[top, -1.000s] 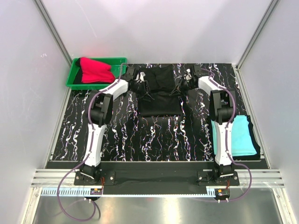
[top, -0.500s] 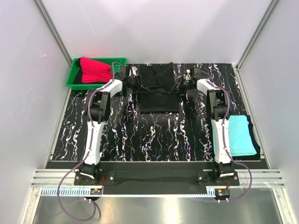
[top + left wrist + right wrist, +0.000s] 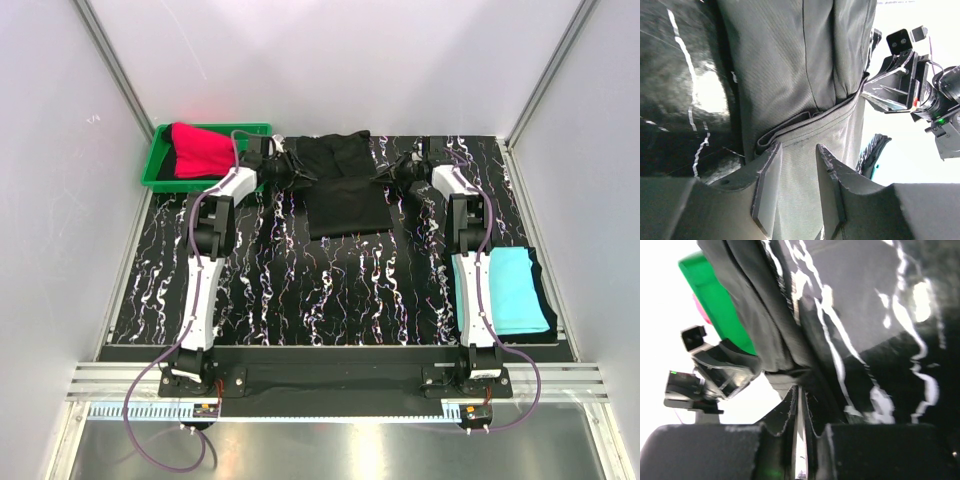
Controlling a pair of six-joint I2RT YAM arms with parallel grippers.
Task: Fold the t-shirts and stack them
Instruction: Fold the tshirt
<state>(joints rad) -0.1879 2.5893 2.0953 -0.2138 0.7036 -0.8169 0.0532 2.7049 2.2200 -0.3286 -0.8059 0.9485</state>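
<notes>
The black t-shirt (image 3: 342, 186) lies partly folded at the back middle of the table, its folded-over edge running nearly straight between the two grippers. My left gripper (image 3: 284, 166) is at the left end of that edge; in the left wrist view (image 3: 799, 147) the jaws stand apart with the black cloth (image 3: 790, 75) running between them. My right gripper (image 3: 400, 172) is at the right end; in the right wrist view (image 3: 800, 389) it is pinched on the shirt's edge (image 3: 755, 305). The red t-shirt (image 3: 203, 150) lies in the tray. The turquoise t-shirt (image 3: 515, 290) lies folded at the right.
The green tray (image 3: 252, 128) stands at the back left, close to my left gripper, and shows in the right wrist view (image 3: 715, 295). The black marbled table (image 3: 330, 290) ends at white walls on three sides. A dark cloth lies under the turquoise shirt.
Both grippers have moved toward the back wall, dragging the black shirt's folded-over edge with them. The shirt now lies farther back.
</notes>
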